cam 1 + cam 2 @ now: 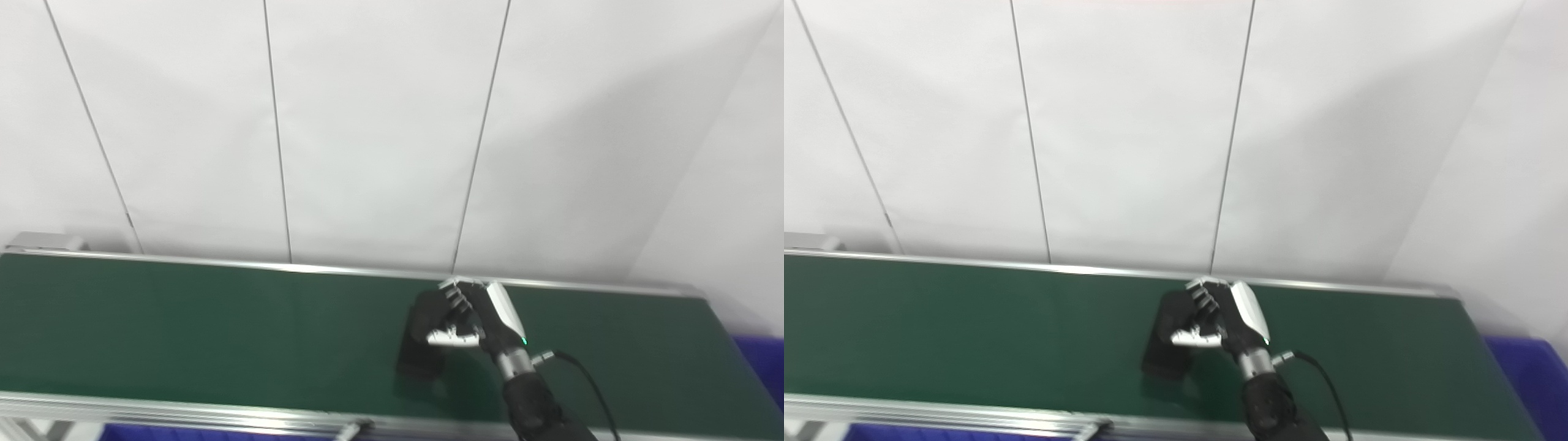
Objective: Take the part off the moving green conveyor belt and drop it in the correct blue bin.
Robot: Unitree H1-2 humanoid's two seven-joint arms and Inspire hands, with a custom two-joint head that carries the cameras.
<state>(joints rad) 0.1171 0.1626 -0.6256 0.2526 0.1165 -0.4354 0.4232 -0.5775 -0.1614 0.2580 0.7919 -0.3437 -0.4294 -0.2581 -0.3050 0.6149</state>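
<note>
- White panelled wall [380, 122] behind, split by thin dark seams; green conveyor belt [184, 331] below it, running the full width between silver rails.
- Left stretch of belt bare; only a fingertip of the left hand showing at the bottom edge in both views.
- Below the near rail at lower left, a strip of blue [184, 433], probably a bin's edge; contents hidden.
- Right of centre, a dark blocky part [422, 343] low over the belt or resting on it, cannot tell which, with a dim reflection beneath.
- Right hand [468, 321] reaching in from the bottom edge, fingers [453, 335] curled round the part's upper end in what looks like a closed grip; contact itself too blurred to confirm.
- Black cable [588, 380] trailing from the wrist toward the lower right.
- Far right, past the belt's end, a blue bin [1528, 380] only partly in frame; interior not visible, nothing seen inside.
- Judged progress: grasp apparently made, so roughly the first half done; lifting clear, carrying to the proper bin and releasing not yet done.
- Correct bin impossible to tell from these views.
</note>
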